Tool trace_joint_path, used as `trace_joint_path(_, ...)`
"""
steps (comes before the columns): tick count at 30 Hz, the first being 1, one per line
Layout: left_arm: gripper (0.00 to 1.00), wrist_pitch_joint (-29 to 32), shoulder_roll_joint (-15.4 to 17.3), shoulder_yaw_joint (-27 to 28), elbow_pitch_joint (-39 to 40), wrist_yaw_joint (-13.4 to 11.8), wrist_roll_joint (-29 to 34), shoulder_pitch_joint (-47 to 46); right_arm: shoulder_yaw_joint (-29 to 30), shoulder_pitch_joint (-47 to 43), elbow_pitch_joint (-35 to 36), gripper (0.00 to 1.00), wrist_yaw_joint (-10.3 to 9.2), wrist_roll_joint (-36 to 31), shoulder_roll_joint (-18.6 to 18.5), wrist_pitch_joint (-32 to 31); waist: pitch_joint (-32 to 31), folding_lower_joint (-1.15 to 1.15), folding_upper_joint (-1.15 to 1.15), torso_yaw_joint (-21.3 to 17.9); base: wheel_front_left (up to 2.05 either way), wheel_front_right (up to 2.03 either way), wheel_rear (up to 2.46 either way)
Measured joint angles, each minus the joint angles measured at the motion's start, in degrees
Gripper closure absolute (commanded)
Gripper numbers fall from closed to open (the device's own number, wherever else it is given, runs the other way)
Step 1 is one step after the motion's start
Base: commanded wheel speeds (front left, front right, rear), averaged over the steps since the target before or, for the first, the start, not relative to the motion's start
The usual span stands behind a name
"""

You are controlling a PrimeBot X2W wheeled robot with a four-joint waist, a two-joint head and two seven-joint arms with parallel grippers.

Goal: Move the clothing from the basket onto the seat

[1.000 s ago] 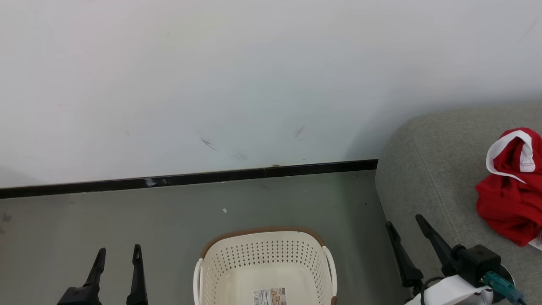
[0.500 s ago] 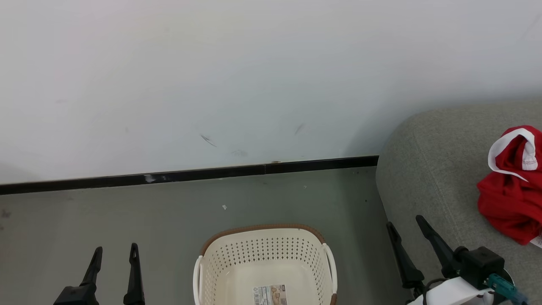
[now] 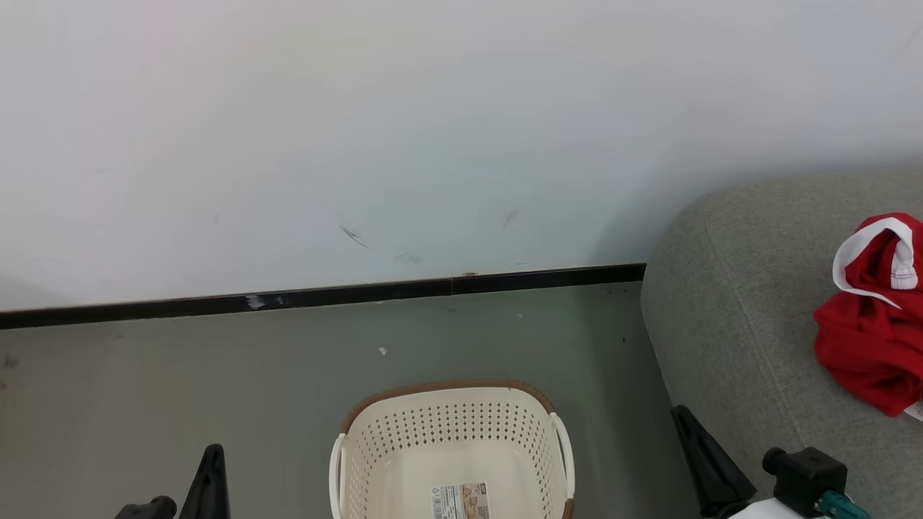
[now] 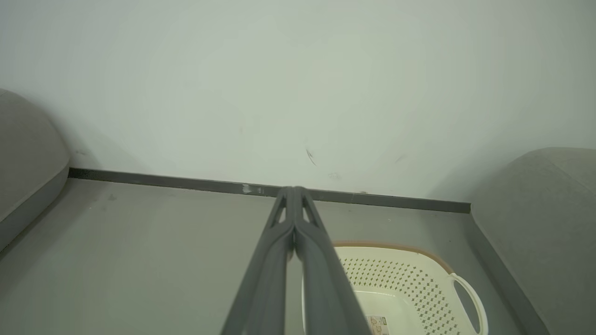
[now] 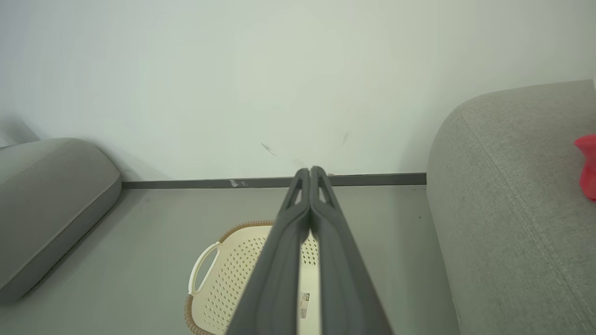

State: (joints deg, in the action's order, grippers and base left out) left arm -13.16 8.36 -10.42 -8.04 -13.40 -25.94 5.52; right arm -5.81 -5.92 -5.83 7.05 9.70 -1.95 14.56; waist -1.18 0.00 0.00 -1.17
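Note:
The cream basket (image 3: 447,425) stands on the floor at the bottom middle, holding nothing but its paper label (image 3: 461,501). Red clothing (image 3: 869,346) with white trim lies bunched on the grey seat (image 3: 728,310) at the right. My left gripper (image 3: 213,450) sits low at the left of the basket. In its wrist view the left gripper (image 4: 292,190) is shut on nothing, above the floor beside the basket (image 4: 396,279). My right gripper (image 3: 679,412) is between basket and seat. The right gripper (image 5: 309,171) is also shut and bare, right of the basket (image 5: 223,274), with the clothing (image 5: 587,165) far right.
A white wall with a black skirting strip (image 3: 324,297) runs behind the basket. Grey floor (image 3: 216,375) spreads left of it. A second grey cushion (image 5: 46,200) lies at the far left, also seen as a cushion edge (image 4: 23,153).
Both grippers have gone from open to shut and have drawn back toward the bottom edge of the head view. The basket and the clothing have stayed put.

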Motion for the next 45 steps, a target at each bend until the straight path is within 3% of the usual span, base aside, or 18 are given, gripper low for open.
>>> trace_joint_path(13,1.0,2.54,-0.9,1.85,0.12,2.02,-10.18,-0.09,0.37,-1.24,1.52,1.0,0.0,13.15,0.0,-0.86,0.24,0.04,0.0,0.22,0.0,0.0,0.0)
trace_joint_path(25,1.0,4.86,-1.48,3.53,0.16,3.99,-17.52,-0.34,1.72,-0.75,0.98,1.0,0.0,23.43,-0.38,-2.82,0.11,0.42,0.0,0.43,0.0,0.0,0.0)
trace_joint_path(31,1.0,6.1,-1.85,4.44,0.15,5.08,-21.64,-0.55,2.18,-0.6,-0.09,1.0,0.0,28.99,-0.88,-4.01,0.02,0.5,0.0,0.51,0.0,0.0,0.0)
trace_joint_path(38,1.0,7.53,-2.55,5.45,-0.01,6.16,-26.36,-1.59,2.76,0.57,-0.79,1.0,0.0,35.56,-1.69,-5.32,0.02,0.5,0.0,0.59,0.0,0.0,0.0)
trace_joint_path(45,1.0,8.72,-2.86,6.49,-0.32,7.36,-31.18,-1.75,3.01,1.68,-2.04,1.0,0.0,42.08,-2.24,-6.48,0.16,0.34,0.0,0.67,0.0,0.0,0.0)
